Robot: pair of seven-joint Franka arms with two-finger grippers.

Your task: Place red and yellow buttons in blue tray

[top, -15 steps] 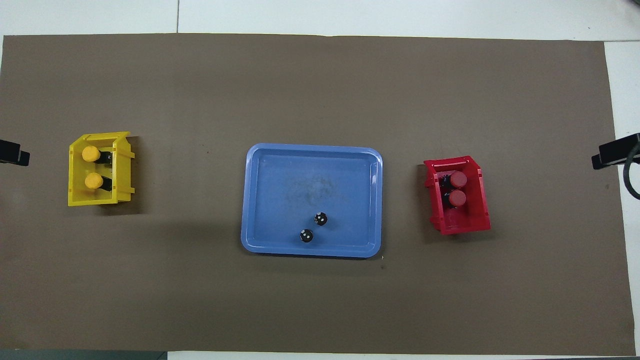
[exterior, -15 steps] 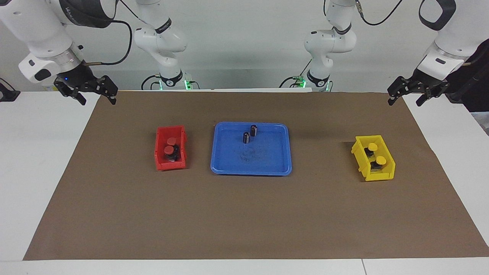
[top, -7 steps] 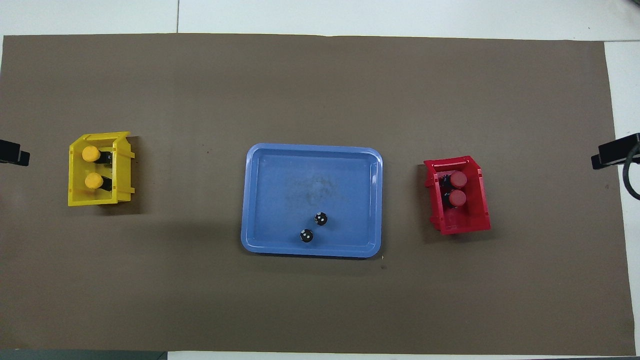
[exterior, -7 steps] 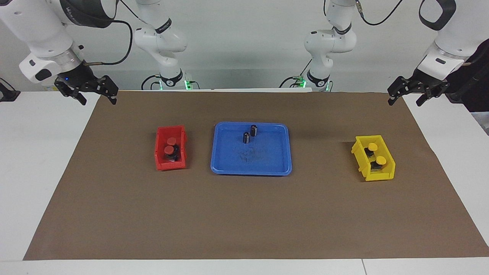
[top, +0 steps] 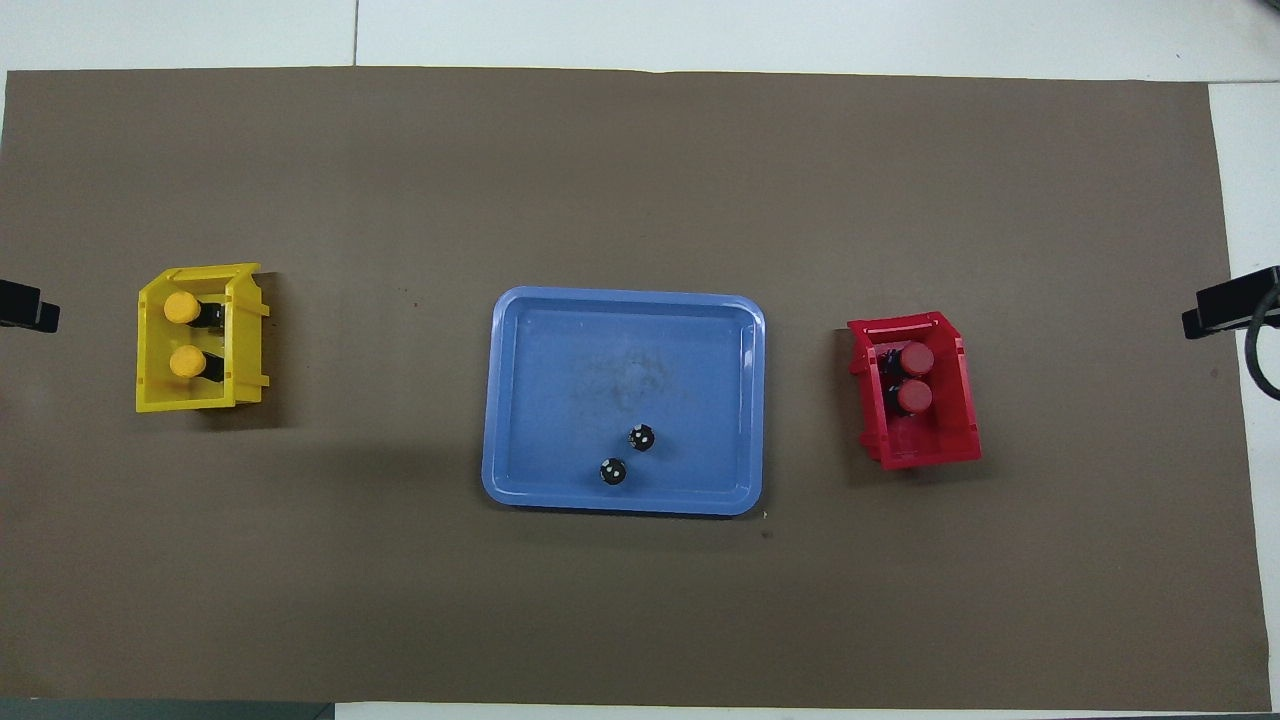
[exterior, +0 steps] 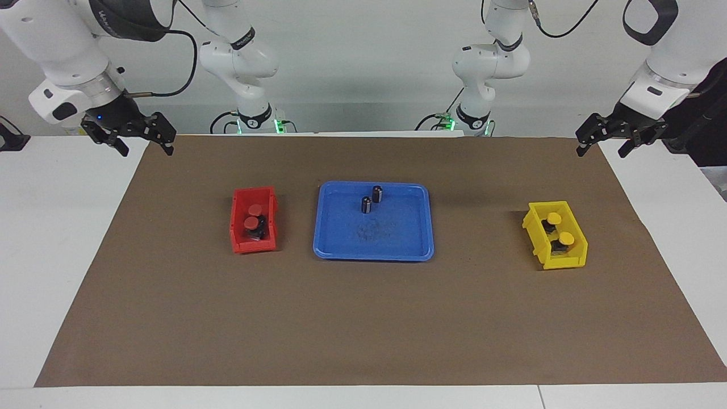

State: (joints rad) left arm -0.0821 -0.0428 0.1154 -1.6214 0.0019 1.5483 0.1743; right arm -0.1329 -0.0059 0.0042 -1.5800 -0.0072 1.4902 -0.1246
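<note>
Two red buttons (exterior: 253,216) lie in a small red bin (exterior: 238,228) toward the right arm's end; they also show in the overhead view (top: 915,377). Two yellow buttons (exterior: 559,228) lie in a small yellow bin (exterior: 536,234) toward the left arm's end, also seen from overhead (top: 183,334). The blue tray (exterior: 397,250) sits mid-table between the bins. My right gripper (exterior: 146,151) is open and empty, raised over the mat's side edge, about midway along it. My left gripper (exterior: 601,153) is open and empty over the middle of the mat's side edge at its own end.
Two capless dark cylinders (exterior: 371,199) stand in the blue tray's part nearest the robots, also seen from overhead (top: 627,454). A brown mat (exterior: 363,329) covers the table. Only black gripper tips show at the overhead view's side edges.
</note>
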